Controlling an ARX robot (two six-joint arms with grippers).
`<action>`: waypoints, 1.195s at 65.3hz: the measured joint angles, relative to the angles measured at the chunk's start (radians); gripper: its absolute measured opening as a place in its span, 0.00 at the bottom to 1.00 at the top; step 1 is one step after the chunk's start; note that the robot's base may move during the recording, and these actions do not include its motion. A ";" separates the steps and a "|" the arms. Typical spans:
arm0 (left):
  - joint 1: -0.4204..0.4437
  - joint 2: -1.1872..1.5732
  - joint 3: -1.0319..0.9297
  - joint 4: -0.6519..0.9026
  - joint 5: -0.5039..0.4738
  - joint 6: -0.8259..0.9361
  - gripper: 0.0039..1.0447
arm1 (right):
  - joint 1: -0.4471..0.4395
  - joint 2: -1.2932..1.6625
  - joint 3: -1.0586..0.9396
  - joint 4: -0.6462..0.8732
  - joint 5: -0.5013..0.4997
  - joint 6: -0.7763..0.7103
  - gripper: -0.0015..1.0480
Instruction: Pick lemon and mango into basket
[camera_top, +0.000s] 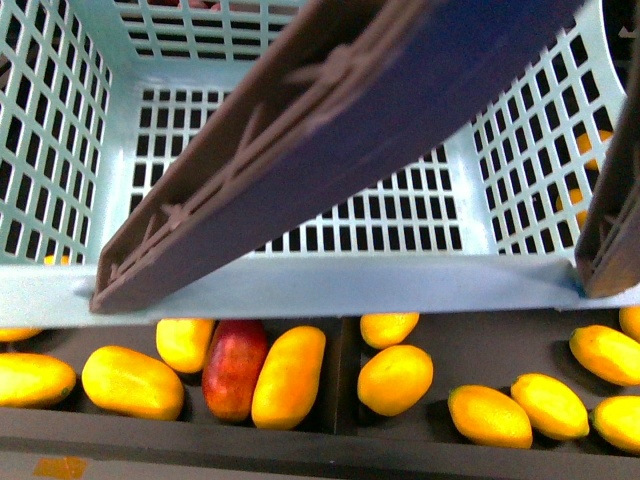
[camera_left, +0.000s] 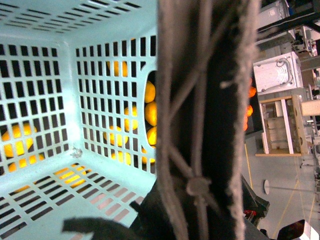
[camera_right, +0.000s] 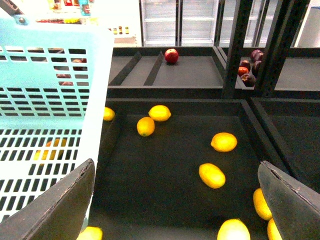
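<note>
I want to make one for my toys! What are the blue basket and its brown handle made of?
The basket looks like moulded plastic: smooth, slightly shiny aqua walls with even slots. The handle seems plastic too, matte grey-brown, with moulded ribs.

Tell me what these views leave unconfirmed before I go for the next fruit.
1. Left pincer, left wrist view: the basket handle fills the middle, hiding the fingers; open or shut unclear.
2. Basket floor, front view: the handle covers a diagonal strip.
3. Yellow fruit behind the basket wall, left wrist view: only pieces show through slots; lemon or mango unclear.
4. Nearest fruit, right wrist view: cut off by the frame edge.
</note>
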 joint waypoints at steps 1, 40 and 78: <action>-0.003 0.000 0.000 0.002 -0.001 0.000 0.05 | 0.000 0.000 0.000 0.000 0.000 0.000 0.92; -0.036 0.000 -0.014 0.018 -0.008 0.006 0.05 | -0.131 0.316 0.104 -0.155 0.144 0.290 0.92; -0.037 0.000 -0.014 0.018 -0.007 0.006 0.05 | -0.480 1.968 0.593 0.626 -0.019 0.248 0.92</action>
